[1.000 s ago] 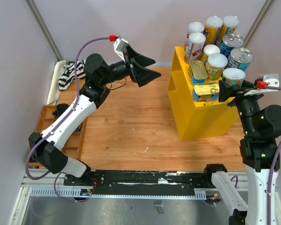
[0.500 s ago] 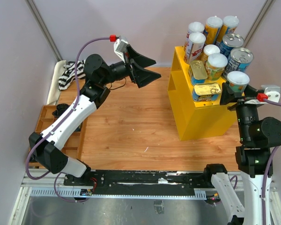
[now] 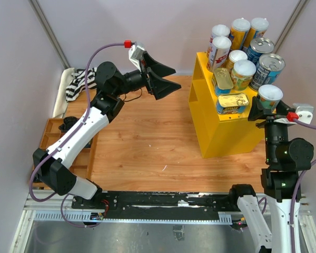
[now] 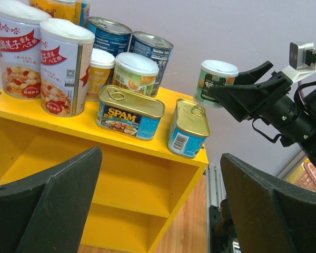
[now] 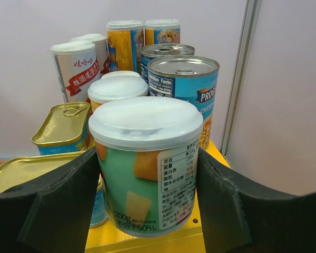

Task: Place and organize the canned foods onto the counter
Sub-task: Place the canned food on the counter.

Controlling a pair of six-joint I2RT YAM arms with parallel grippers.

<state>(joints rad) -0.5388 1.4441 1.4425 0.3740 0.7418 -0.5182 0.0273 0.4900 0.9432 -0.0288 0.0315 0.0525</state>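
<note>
at the far right of the wooden table point(image 3: 142, 137), the right gripper point(image 3: 266, 105) is clasping a green, white-lidded can point(image 5: 142, 158) by its sides, one black finger pressing on each flank. the can is standing upright at the right end of the yellow counter point(image 3: 221, 134), level with its top; whether its base is resting on the surface cannot be told. just left of it, two flat gold tins point(image 4: 129, 112) are lying along the counter's front edge. behind them, two short white-lidded cans point(image 3: 243, 73) are sitting beside a pair of blue silver-topped cans point(image 3: 271, 66). red-and-white tubes point(image 4: 63, 68) and orange and yellow tubes point(image 3: 239, 31) are lining the far back of the top. across the table, the left gripper point(image 3: 175, 76) is hovering in mid-air with its jaws spread wide and nothing between them, pointing toward the counter. a brown compartment tray point(image 3: 52, 134) is lying by the left arm, with a striped cloth point(image 3: 79, 81) bunched beyond it.
</note>
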